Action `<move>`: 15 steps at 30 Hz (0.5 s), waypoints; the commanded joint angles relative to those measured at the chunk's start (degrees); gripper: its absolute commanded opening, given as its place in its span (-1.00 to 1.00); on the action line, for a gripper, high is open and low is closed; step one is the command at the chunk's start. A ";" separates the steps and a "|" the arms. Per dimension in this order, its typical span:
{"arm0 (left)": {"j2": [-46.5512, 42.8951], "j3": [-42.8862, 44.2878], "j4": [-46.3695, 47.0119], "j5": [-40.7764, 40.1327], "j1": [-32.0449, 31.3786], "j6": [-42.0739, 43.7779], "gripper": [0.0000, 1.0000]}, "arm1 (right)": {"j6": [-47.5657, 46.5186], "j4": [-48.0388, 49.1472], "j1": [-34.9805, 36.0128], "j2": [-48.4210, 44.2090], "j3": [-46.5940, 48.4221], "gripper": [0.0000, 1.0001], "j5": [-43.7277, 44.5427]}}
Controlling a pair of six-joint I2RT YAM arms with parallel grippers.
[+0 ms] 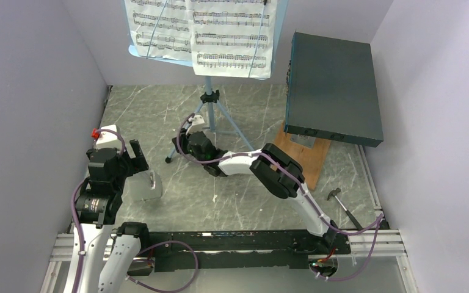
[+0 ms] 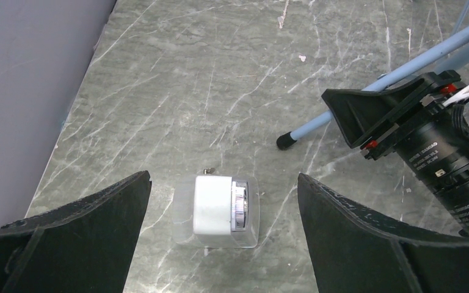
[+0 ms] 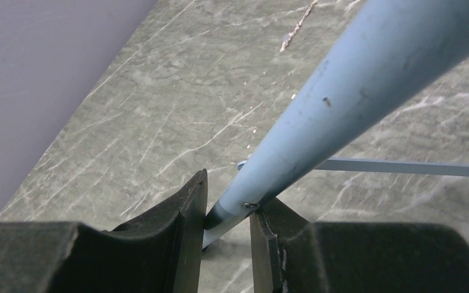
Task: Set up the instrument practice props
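Observation:
The light blue music stand (image 1: 212, 116) stands at the back centre on tripod legs, with white sheet-music pages (image 1: 201, 30) on its desk. My right gripper (image 1: 187, 132) is shut on the lower end of one stand leg (image 3: 342, 91); in the right wrist view the gripper (image 3: 229, 195) has its fingers pressed on both sides of the leg near the foot. The grey-white metronome (image 1: 143, 186) stands on the floor at the left. My left gripper (image 2: 223, 178) is wide open and empty above the metronome (image 2: 220, 207), which lies between the two fingers without touching them.
A big dark box (image 1: 333, 85) leans on a wooden board (image 1: 305, 160) at the back right. A small hammer (image 1: 342, 201) lies at the right. Lilac walls close in the left, back and right. The foot of the held stand leg is near the metronome.

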 commanded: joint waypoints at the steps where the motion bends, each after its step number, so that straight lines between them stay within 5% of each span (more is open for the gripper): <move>1: 0.06 0.00 2.25 0.19 -0.08 0.25 0.90 | -7.90 -1.37 -3.69 -2.16 -2.90 -0.67 -3.71; 15: 0.30 -0.09 2.33 0.58 -0.08 0.34 0.90 | -6.86 -3.98 -10.04 -2.79 -5.39 -0.62 -9.27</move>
